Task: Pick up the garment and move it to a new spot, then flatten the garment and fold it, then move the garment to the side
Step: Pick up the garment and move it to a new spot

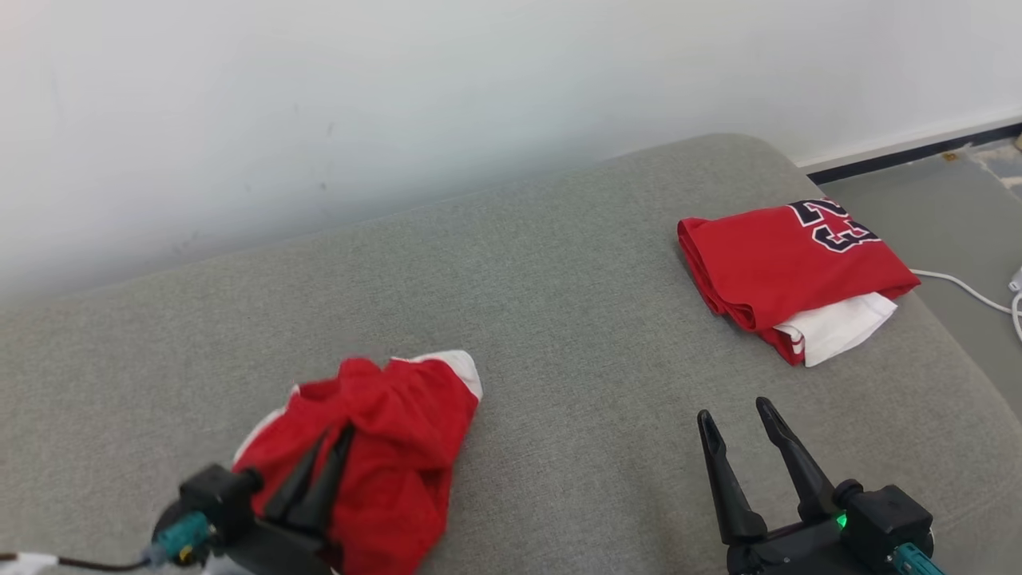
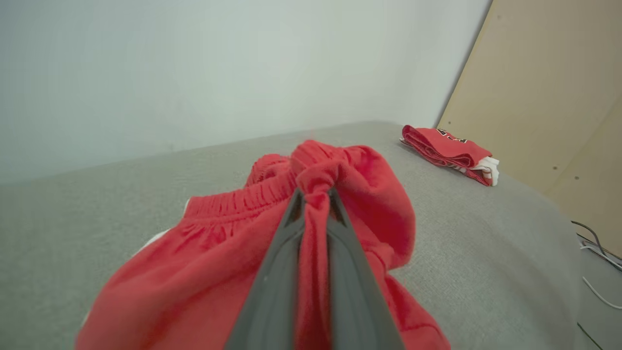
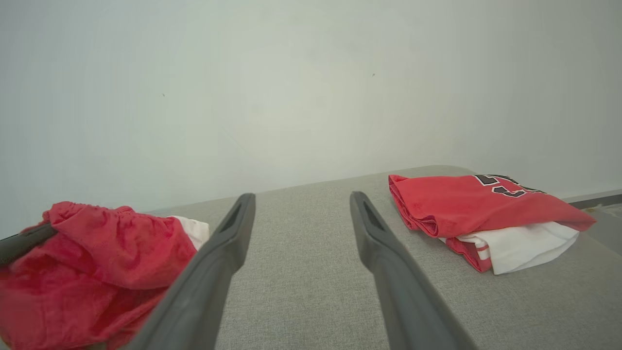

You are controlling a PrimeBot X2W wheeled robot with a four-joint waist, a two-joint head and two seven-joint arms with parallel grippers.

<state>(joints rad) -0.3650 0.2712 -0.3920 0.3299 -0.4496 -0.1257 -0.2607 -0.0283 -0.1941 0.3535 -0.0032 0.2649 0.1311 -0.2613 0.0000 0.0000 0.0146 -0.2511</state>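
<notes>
The garment (image 1: 399, 439) is a bunched pair of red shorts with white trim, at the front left of the grey cushioned surface (image 1: 559, 303). My left gripper (image 1: 339, 438) is shut on a fold of the garment (image 2: 340, 194) near its elastic waistband, with red cloth pinched between the fingers and draped around them. The garment (image 3: 97, 262) also appears at the left of the right wrist view, with a dark left finger (image 3: 22, 240) poking from it. My right gripper (image 1: 734, 414) stands open at the front right over bare cushion, holding nothing (image 3: 301, 199).
A folded red jersey with dark numerals and a white layer beneath (image 1: 798, 279) lies at the far right of the cushion (image 2: 449, 151) (image 3: 486, 214). A white wall runs behind. White cables (image 1: 970, 291) lie on the floor at right. A tan panel (image 2: 549, 97) stands beyond the cushion's end.
</notes>
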